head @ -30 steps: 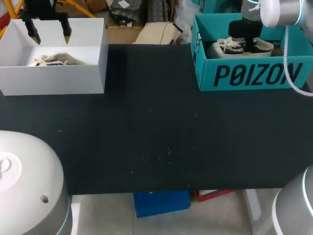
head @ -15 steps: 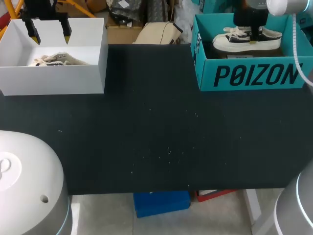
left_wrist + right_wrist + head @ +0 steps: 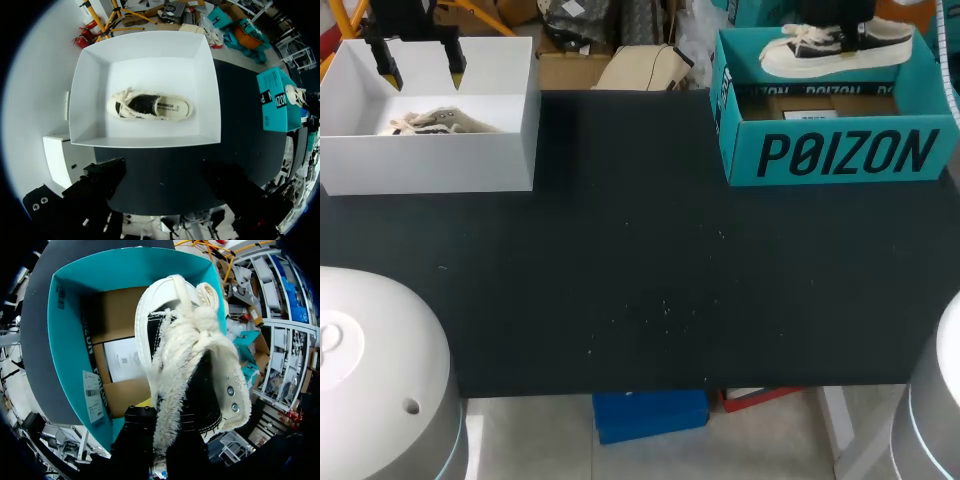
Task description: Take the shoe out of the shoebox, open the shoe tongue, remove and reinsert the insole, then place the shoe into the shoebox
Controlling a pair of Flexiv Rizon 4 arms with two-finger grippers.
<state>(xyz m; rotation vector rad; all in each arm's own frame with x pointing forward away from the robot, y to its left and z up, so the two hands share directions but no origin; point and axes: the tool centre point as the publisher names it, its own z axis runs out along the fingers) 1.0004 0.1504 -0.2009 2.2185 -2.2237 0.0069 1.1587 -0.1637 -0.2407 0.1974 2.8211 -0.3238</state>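
Cream laces and black canvas close against the right gripper (image 3: 850,18), clamped on the shoe (image 3: 820,55). Cannot see the fingers themselves in the right wrist view, hidden under the shoe's fuzzy cream tongue and collar. Held up in the air over the teal box (image 3: 840,155), above its back part, with the white sole downward and the toe toward the middle of the table (image 3: 640,280). Not touching the box floor. Under the shoe, in the right wrist view, only brown cardboard (image 3: 120,315) and a white paper sheet (image 3: 122,360) on the bottom of the box.

Across the table, at the far left corner, the left gripper (image 3: 420,62) with both fingers (image 3: 387,60) spread wide and nothing between them. Hangs above the back part of the white box (image 3: 430,155), apart from its walls. Below it, seen in the left wrist view, a second shoe (image 3: 150,106) flat on the floor of that box, opening upward, with cream frayed edge and loose cream laces at one end. Lies about in the middle of the box, clear of all four walls.

Between the two boxes, only dark table surface with some small pale specks.
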